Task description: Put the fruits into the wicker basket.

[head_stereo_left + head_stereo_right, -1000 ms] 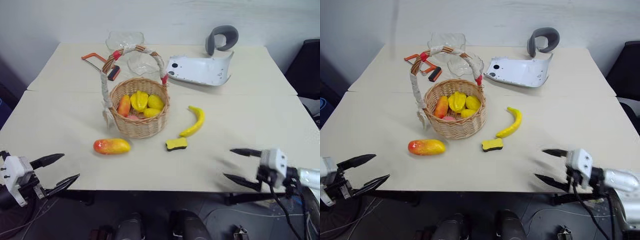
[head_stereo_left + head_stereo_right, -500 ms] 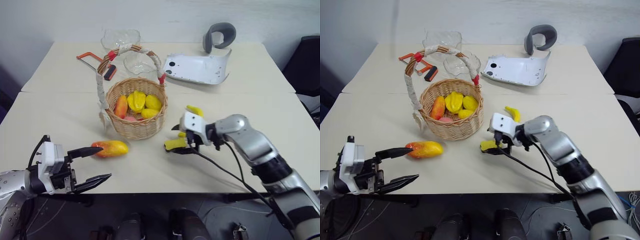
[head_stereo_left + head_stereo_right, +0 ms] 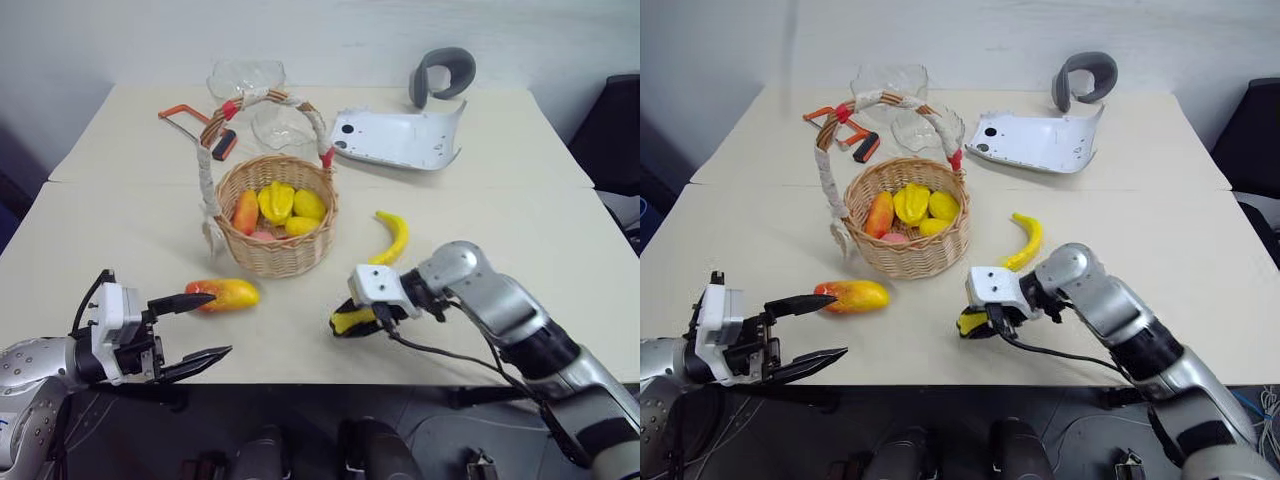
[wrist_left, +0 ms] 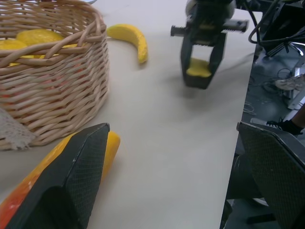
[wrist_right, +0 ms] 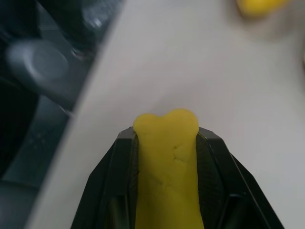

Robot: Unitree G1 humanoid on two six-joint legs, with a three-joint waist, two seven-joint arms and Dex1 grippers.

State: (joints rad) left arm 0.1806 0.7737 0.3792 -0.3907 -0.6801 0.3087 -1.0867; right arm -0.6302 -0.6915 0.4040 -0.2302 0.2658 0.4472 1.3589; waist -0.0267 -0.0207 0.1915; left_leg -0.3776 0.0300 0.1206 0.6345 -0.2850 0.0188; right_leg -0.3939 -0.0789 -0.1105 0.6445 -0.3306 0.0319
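Bare table (image 3: 120,250) lay open left of the wicker basket (image 3: 278,232), whose tall handle arched over its mouth (access only from the sides). The mango (image 3: 228,293) sat just before the basket; the right gripper (image 3: 352,322), clamping the sponge (image 3: 350,320), blocked the front path toward the banana (image 3: 391,239).

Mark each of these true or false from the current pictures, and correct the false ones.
1. The right gripper is closed on the banana. False: it is closed on the yellow sponge block; the banana lies on the table.
2. The left gripper is open. True.
3. The mango is in the wicker basket. False: it lies on the table in front of the basket, with one left finger over its end.
4. The basket already holds several pieces of fruit. True.
5. An orange-handled hacksaw lies behind the basket. True.
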